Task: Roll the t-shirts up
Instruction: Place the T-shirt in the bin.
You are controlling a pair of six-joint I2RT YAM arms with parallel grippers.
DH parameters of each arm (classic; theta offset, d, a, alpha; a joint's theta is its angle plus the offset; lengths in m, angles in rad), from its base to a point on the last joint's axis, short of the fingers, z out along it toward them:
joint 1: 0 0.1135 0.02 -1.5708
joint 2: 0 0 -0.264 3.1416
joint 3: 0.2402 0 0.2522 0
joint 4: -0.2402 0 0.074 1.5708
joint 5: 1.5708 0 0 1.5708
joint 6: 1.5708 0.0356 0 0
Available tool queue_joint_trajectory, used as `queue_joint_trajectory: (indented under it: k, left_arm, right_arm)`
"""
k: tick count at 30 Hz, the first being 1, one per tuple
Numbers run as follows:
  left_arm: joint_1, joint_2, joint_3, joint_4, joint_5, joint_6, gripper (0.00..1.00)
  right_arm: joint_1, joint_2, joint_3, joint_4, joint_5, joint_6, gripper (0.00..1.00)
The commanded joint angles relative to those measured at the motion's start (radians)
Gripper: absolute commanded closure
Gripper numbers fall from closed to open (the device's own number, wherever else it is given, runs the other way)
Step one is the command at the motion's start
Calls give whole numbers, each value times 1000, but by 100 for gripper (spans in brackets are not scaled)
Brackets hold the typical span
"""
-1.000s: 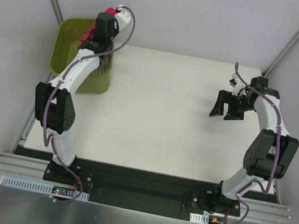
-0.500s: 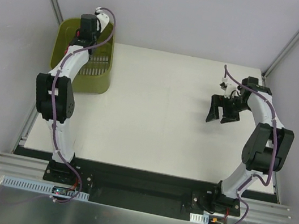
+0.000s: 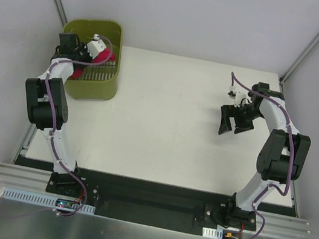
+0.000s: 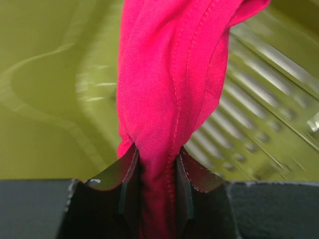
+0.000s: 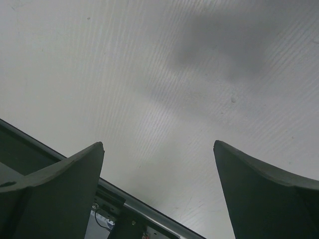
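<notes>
The magenta-red t-shirt [image 3: 100,59] is bunched up inside the green basket [image 3: 100,88] at the table's far left corner. In the left wrist view the shirt [image 4: 169,79] hangs as a twisted bundle pinched between my left gripper's fingers [image 4: 124,174], with the basket's slotted floor [image 4: 259,109] behind it. My left gripper [image 3: 91,53] is shut on the shirt, reaching into the basket. My right gripper [image 3: 234,121] hangs open and empty above the bare table on the right; its two fingers [image 5: 60,184] stand far apart over the white tabletop [image 5: 159,74].
The white tabletop [image 3: 165,120] lies between the two arms. Grey walls close in the back and sides. A black rail [image 3: 146,200] with the arm bases runs along the near edge.
My left gripper swung left and down from above the basket's right rim into the basket, carrying the shirt. My right gripper drifted slightly toward the near edge, still open.
</notes>
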Motion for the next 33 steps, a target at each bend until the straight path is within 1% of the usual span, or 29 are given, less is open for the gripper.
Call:
queue_joint_trajectory:
  k: [1,2,7,8,10,11,15,17,18,20,21,25,30,33]
  left_arm:
    - [12,-83,-71,15,269,291,100]
    - [24,-86,-90,12,321,309,100]
    - [52,-77,-103,-18,425,410,100]
    - [56,-74,-89,-51,464,424,100]
    - [73,-54,-45,-112,488,476,100]
    - [78,-48,-36,-172,495,496,100]
    - [117,-53,-25,-263,568,588,100]
    - [127,-54,-16,-306,583,638,100]
    - [133,-51,-9,-361,593,656,100]
    - [142,-42,23,-416,596,714,100]
    - [147,-31,33,-483,597,736,100]
    - [160,-19,55,-591,596,841,100]
    - [167,-14,18,-645,558,987,100]
    - [167,-10,-2,-659,536,1033,100]
  right_arm:
    - [12,-13,-16,-53,47,-46,4]
    - [12,-14,-19,-61,55,-46,4]
    - [46,-25,-42,-93,90,-97,4]
    - [54,-28,-54,-102,98,-109,4]
    - [58,-21,-60,-116,127,-129,4]
    - [64,-19,-64,-124,138,-135,4]
    - [72,-7,-54,-136,165,-160,4]
    - [80,5,-53,-139,176,-166,4]
    - [81,7,-57,-139,182,-172,4]
    - [92,19,-59,-139,191,-177,4]
    - [94,24,-60,-141,196,-183,4]
    - [109,45,-42,-141,204,-191,4]
    - [124,76,-27,-138,217,-204,4]
    - [129,81,-24,-136,224,-207,4]
